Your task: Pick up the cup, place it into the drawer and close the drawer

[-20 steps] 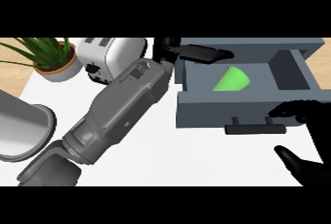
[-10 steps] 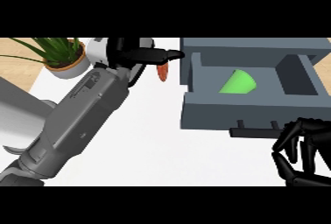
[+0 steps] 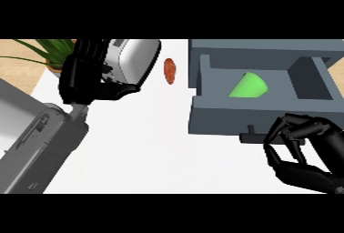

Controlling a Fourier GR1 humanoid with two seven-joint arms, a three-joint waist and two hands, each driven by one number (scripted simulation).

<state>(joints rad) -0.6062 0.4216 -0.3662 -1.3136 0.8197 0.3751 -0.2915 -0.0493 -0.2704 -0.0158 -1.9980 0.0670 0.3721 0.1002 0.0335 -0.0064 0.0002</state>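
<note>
One green cup (image 3: 249, 85) lies inside the one open drawer (image 3: 228, 119). Right hand (image 3: 306, 154): fingers curled, holding nothing, at the drawer front. Left hand (image 3: 84, 79): fingers relaxed, over one toaster (image 3: 138, 57) on the counter (image 3: 148, 150).

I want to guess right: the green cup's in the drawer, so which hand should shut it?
The right hand: it curls right beside the drawer handle. The left hand is far off by the toaster.

Green cup (image 3: 247, 86) inside open drawer (image 3: 259, 114)
</note>
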